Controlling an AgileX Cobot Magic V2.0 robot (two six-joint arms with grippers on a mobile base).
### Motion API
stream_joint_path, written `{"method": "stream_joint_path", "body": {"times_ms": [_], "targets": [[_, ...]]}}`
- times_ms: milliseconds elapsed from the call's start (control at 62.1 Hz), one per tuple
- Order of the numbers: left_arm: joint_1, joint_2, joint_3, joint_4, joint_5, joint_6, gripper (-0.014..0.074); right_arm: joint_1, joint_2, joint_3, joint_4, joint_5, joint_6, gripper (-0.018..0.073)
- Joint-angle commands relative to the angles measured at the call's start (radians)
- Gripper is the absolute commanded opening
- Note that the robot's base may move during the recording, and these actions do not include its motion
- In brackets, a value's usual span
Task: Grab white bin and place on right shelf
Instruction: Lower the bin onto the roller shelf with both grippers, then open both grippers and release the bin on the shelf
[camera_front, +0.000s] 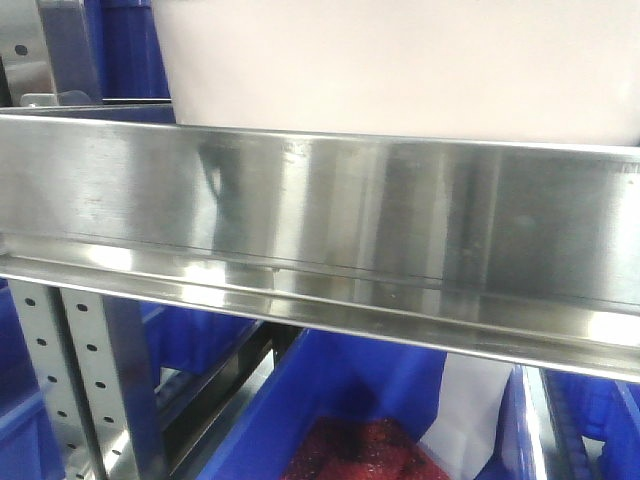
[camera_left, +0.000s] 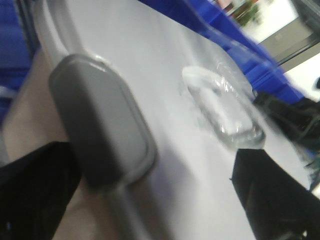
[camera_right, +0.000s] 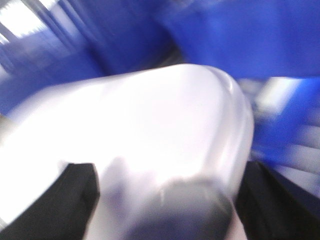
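Up close, the left end effector (camera_left: 152, 160) shows its two black fingers (camera_left: 35, 190) at 7 and 5 o'clock in the left wrist view. They stand well apart, with the grey handle strip (camera_left: 100, 120) of the white bin (camera_front: 400, 60) between them; whether they press on it cannot be told. The right end effector (camera_right: 167, 170) straddles the tub's other rounded end the same way, but the view is too blurred to judge its hold.

The glossy lid (camera_left: 150, 60) looks slick, so it is a poor place to pinch. The tub appears stiff but thin-walled and too broad for one arm. Its weight is unknown, since nothing shows of its contents. The moulded rim and handle strips at the two ends look like the soundest holds, taken evenly so the tub stays level.

In the front view the bin sits at 12 to 1 o'clock, just above and behind the brushed front rail of the right shelf (camera_front: 300, 200). The rail hides whether its base rests on the shelf surface. At 8 o'clock stands a perforated upright (camera_front: 70, 380), and blue bins (camera_front: 330, 390) fill the tier below at 6 o'clock.
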Motion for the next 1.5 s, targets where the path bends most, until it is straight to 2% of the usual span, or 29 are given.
{"method": "stream_joint_path", "body": {"times_ms": [0, 64, 193, 387, 467, 532, 628, 725, 806, 838, 870, 902, 983, 1112, 1208, 1305, 1369, 1482], "targets": [[-0.01, -0.036, -0.071, 0.014, -0.028, 0.019, 0.0514, 0.005, -0.03, -0.061, -0.091, -0.047, -0.023, 0.0632], [-0.01, -0.036, -0.106, 0.108, -0.047, 0.019, 0.0514, 0.005, -0.032, -0.085, -0.171, -0.071, -0.023, 0.0632], [-0.01, -0.038, -0.185, 0.246, -0.035, 0.017, 0.0514, 0.005, -0.045, -0.125, -0.274, -0.084, -0.01, 0.0632], [-0.01, -0.072, -0.28, 0.373, 0.068, -0.032, 0.0514, 0.004, -0.121, -0.129, -0.284, -0.075, 0.0, 0.0632], [-0.01, -0.098, -0.306, 0.392, 0.127, -0.034, 0.0501, 0.004, -0.168, -0.129, -0.284, -0.05, 0.007, 0.0631], [-0.01, -0.124, -0.32, 0.391, 0.172, -0.036, 0.0444, 0.004, -0.21, -0.129, -0.284, -0.026, 0.02, 0.0618], [-0.01, -0.176, -0.324, 0.391, 0.227, -0.038, 0.0314, 0.004, -0.284, -0.129, -0.284, 0.034, 0.079, 0.0543], [-0.01, -0.223, -0.324, 0.391, 0.297, -0.038, 0.0147, 0.004, -0.353, -0.129, -0.284, 0.09, 0.116, 0.0372], [-0.01, -0.259, -0.324, 0.394, 0.334, -0.04, -0.0006, 0.004, -0.401, -0.129, -0.291, 0.13, 0.14, 0.0149], [-0.01, -0.276, -0.324, 0.406, 0.339, -0.073, -0.008, 0.004, -0.422, -0.129, -0.306, 0.147, 0.151, 0.0045], [-0.01, -0.289, -0.324, 0.431, 0.339, -0.102, -0.0125, 0.004, -0.439, -0.129, -0.329, 0.153, 0.183, 0.0056], [-0.01, -0.301, -0.324, 0.464, 0.339, -0.129, -0.0129, 0.004, -0.456, -0.129, -0.36, 0.155, 0.216, 0.0079], [-0.01, -0.328, -0.324, 0.594, 0.331, -0.231, -0.0118, 0.004, -0.493, -0.129, -0.477, 0.156, 0.295, 0.0078], [-0.01, -0.37, -0.314, 0.89, 0.314, -0.451, -0.0118, 0.004, -0.557, -0.125, -0.703, 0.172, 0.47, 0.0078], [-0.01, -0.414, -0.266, 1.028, 0.266, -0.549, -0.0118, 0.004, -0.608, -0.096, -0.82, 0.201, 0.585, 0.0078], [-0.01, -0.491, -0.153, 1.092, 0.175, -0.586, -0.0118, 0.004, -0.677, -0.02, -0.857, 0.193, 0.628, 0.0078], [-0.01, -0.567, -0.067, 1.1, 0.101, -0.588, -0.0118, 0.004, -0.73, 0.039, -0.862, 0.175, 0.628, 0.0078], [-0.01, -0.724, 0.156, 1.097, -0.11, -0.588, -0.0117, 0.004, -0.85, 0.174, -0.872, 0.105, 0.628, 0.0078]]}}
